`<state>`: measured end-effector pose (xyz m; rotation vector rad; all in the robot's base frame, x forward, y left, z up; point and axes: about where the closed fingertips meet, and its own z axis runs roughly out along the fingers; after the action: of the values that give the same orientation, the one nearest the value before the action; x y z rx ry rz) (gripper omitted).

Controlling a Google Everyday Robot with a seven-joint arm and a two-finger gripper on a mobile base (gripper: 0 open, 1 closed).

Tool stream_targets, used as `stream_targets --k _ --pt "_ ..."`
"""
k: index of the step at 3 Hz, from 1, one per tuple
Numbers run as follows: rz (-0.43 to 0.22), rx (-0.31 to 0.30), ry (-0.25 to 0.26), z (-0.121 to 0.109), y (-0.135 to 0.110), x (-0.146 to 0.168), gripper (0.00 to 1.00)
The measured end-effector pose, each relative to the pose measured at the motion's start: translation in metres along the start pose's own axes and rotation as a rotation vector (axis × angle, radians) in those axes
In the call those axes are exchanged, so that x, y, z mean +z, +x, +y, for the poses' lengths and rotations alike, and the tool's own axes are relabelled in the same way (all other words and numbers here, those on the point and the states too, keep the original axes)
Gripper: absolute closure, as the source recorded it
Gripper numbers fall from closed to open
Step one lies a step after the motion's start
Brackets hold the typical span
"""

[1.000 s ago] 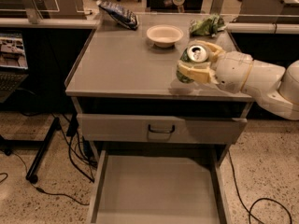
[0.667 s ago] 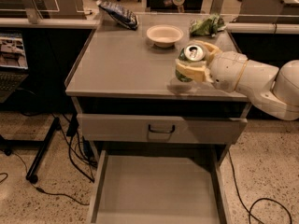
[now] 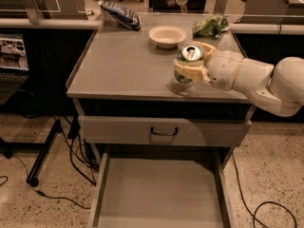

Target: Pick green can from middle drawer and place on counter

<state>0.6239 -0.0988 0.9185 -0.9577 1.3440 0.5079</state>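
Green can (image 3: 192,52) upright at right front of counter (image 3: 123,65), clamped between jaws of gripper (image 3: 186,66). Bowl (image 3: 167,34) just behind, apart from can. Drawer (image 3: 159,194) pulled out below.

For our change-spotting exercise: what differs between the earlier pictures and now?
The gripper, shut on the green can, has carried it slightly toward the picture's left over the counter. The bowl, snack bag and open middle drawer stayed put.
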Motion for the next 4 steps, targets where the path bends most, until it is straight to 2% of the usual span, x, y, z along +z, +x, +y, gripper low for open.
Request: stream_targets --k 1,2,4 --pt "0.01 -0.001 -0.022 -0.0018 0.0025 0.0068 0.81" --pt "0.01 -0.001 -0.022 -0.0018 0.0025 0.007 0.5" --pt "0.01 -0.001 -0.022 -0.0018 0.0025 0.007 0.04"
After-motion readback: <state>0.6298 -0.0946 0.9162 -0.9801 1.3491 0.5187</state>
